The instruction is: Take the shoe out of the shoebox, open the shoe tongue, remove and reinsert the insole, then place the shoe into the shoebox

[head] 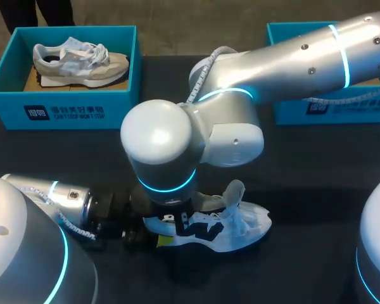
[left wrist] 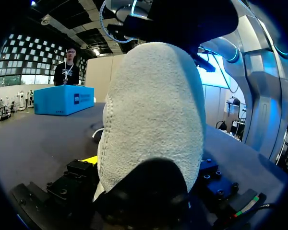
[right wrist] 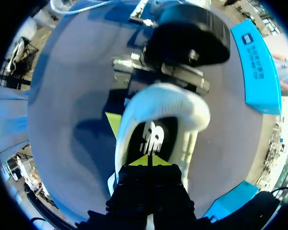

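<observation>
Shoe (left wrist: 153,120) unboxed, heel clamped by left gripper (head: 157,239); right gripper (right wrist: 149,160) pinched narrow at insole (right wrist: 152,136); removal, reinsertion, reboxing pending.

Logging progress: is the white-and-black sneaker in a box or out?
Out: the white-and-black sneaker lies on the dark table, apart from the blue cardboard shoebox holding a grey sneaker and the other blue shoebox.

Silver arms (head: 304,57) glowing with cyan rings (head: 168,185), white coiled cables (head: 201,75) trailing, dark screws (head: 311,71) dotting shells, black right gripper (right wrist: 149,162) showing yellow tips
</observation>
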`<state>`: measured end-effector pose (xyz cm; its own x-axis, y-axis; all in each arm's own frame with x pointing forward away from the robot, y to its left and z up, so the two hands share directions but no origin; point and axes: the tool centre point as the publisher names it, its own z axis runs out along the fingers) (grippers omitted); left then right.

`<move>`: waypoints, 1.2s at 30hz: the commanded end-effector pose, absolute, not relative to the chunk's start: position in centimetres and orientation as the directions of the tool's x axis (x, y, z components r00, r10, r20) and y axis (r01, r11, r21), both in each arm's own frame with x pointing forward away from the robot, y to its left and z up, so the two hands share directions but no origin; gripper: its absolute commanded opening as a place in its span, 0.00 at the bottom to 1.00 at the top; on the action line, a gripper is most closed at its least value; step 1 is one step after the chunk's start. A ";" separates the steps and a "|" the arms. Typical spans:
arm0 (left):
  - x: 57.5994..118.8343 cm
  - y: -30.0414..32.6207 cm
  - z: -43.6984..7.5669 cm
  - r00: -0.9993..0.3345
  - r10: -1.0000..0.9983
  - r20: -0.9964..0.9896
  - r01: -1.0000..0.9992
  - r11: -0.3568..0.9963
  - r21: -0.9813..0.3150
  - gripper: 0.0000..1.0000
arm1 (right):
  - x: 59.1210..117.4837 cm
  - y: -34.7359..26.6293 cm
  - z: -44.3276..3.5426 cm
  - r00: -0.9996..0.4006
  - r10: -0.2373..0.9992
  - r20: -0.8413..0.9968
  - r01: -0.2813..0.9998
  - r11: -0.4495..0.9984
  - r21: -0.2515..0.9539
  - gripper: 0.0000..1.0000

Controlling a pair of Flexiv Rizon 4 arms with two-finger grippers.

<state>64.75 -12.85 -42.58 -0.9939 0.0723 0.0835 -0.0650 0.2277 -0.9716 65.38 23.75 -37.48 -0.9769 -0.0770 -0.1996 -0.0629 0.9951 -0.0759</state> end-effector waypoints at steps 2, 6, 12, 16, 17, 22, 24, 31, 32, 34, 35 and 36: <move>64.7 -12.8 -42.9 -0.994 0.071 0.084 -0.066 0.230 -0.971 0.00 | 65.6 21.2 -37.5 -0.978 -0.033 -0.204 -0.023 0.998 -0.050 0.00; 64.7 -12.8 -42.9 -0.994 0.071 0.084 -0.066 0.230 -0.971 0.00 | 65.8 20.0 -37.4 -0.977 0.001 -0.215 0.011 0.999 -0.044 0.00; 64.7 -12.8 -42.9 -0.994 0.071 0.084 -0.066 0.230 -0.971 0.00 | 65.4 19.2 -37.3 -0.974 0.023 -0.227 0.032 0.999 -0.034 0.00; 64.7 -12.8 -42.9 -0.994 0.071 0.084 -0.066 0.230 -0.971 0.00 | 65.4 19.0 -38.0 -0.974 0.038 -0.223 0.044 0.999 -0.025 0.00; 64.7 -12.8 -42.9 -0.994 0.071 0.084 -0.066 0.230 -0.971 0.00 | 65.5 19.0 -38.2 -0.974 0.046 -0.223 0.051 0.999 -0.018 0.00; 64.7 -12.8 -42.9 -0.994 0.071 0.084 -0.066 0.230 -0.971 0.00 | 65.9 19.2 -39.0 -0.973 0.058 -0.225 0.056 0.998 0.013 0.00; 64.7 -12.8 -42.9 -0.994 0.071 0.084 -0.066 0.230 -0.971 0.00 | 66.0 19.4 -39.2 -0.972 0.058 -0.226 0.056 0.998 0.017 0.00; 64.7 -12.8 -42.9 -0.994 0.071 0.084 -0.066 0.230 -0.971 0.00 | 66.1 19.0 -39.2 -0.969 0.078 -0.236 0.076 0.997 0.018 0.00; 64.7 -12.8 -42.9 -0.994 0.071 0.084 -0.066 0.230 -0.971 0.00 | 66.1 19.0 -39.2 -0.968 0.080 -0.239 0.078 0.997 0.019 0.05; 64.7 -12.8 -42.9 -0.994 0.071 0.084 -0.066 0.230 -0.971 0.00 | 66.1 18.8 -39.3 -0.967 0.082 -0.239 0.080 0.997 0.020 0.19; 64.7 -12.8 -42.9 -0.994 0.071 0.084 -0.066 0.230 -0.971 0.00 | 66.1 18.7 -39.4 -0.967 0.084 -0.239 0.081 0.996 0.020 0.20; 64.7 -12.8 -42.9 -0.994 0.071 0.084 -0.066 0.230 -0.971 0.00 | 66.1 18.6 -39.5 -0.967 0.085 -0.238 0.082 0.996 0.021 0.21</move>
<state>64.75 -12.85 -42.58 -0.9939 0.0722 0.0834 -0.0650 0.2277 -0.9716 66.22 18.95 -39.37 -0.9680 0.0837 -0.2366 0.0826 0.9965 0.0146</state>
